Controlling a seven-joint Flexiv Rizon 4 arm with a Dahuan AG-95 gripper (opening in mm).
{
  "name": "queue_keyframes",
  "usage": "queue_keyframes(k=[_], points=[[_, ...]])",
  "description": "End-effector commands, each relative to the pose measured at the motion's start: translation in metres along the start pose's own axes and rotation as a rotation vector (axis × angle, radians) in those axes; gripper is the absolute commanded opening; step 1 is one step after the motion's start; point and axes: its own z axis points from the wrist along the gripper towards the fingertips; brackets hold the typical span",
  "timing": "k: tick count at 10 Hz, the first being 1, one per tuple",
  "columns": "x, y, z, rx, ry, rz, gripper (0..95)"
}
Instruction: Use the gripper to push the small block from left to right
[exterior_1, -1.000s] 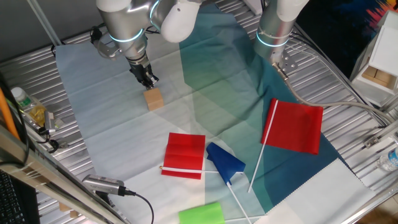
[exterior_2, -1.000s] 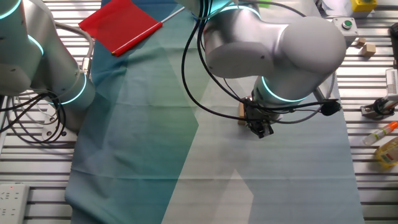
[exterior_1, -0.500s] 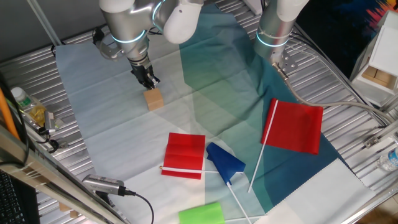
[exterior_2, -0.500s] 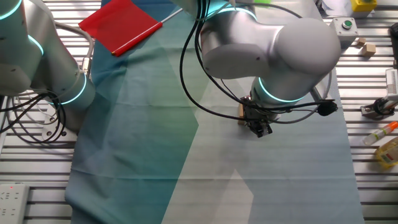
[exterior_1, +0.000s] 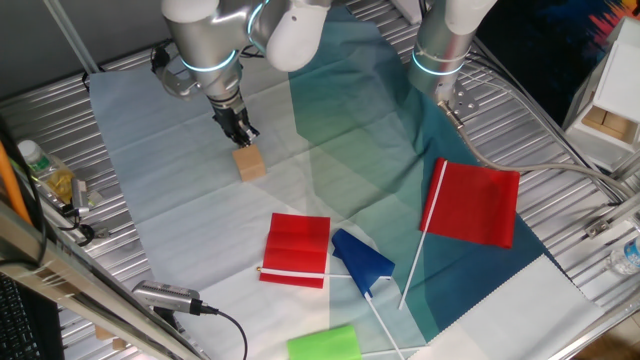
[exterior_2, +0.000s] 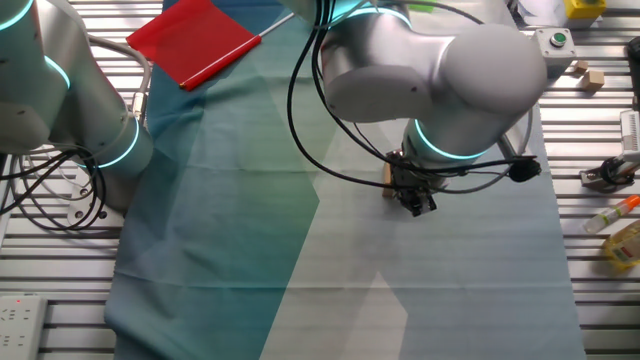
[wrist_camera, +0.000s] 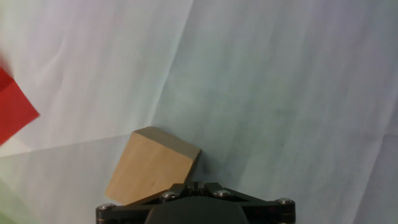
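Note:
The small tan wooden block (exterior_1: 251, 164) sits on the pale cloth. My black gripper (exterior_1: 240, 133) is shut and empty, with its tip against the block's far-left side. In the other fixed view the gripper (exterior_2: 420, 204) hangs under the bulky silver arm, and only a sliver of the block (exterior_2: 387, 175) shows to its left. In the hand view the block (wrist_camera: 152, 167) lies turned at an angle, just ahead and left of the closed fingertips (wrist_camera: 194, 186), touching them.
A folded red flag (exterior_1: 297, 249), a blue flag (exterior_1: 362, 262) and a larger red flag (exterior_1: 474, 203) lie nearer the front and right. A green piece (exterior_1: 324, 343) sits at the front edge. The slimmer upright arm (exterior_1: 445, 45) stands at the back.
The gripper has moved a little to the right and forward, and the block has slid slightly with it and turned.

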Motion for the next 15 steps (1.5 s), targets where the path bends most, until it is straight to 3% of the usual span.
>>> queue_keyframes(k=[1,15], points=[[-0.001,0.003,0.000,-0.002,-0.002,0.009,0.0],[-0.017,0.058,0.004,0.014,-0.004,0.110,0.0]])
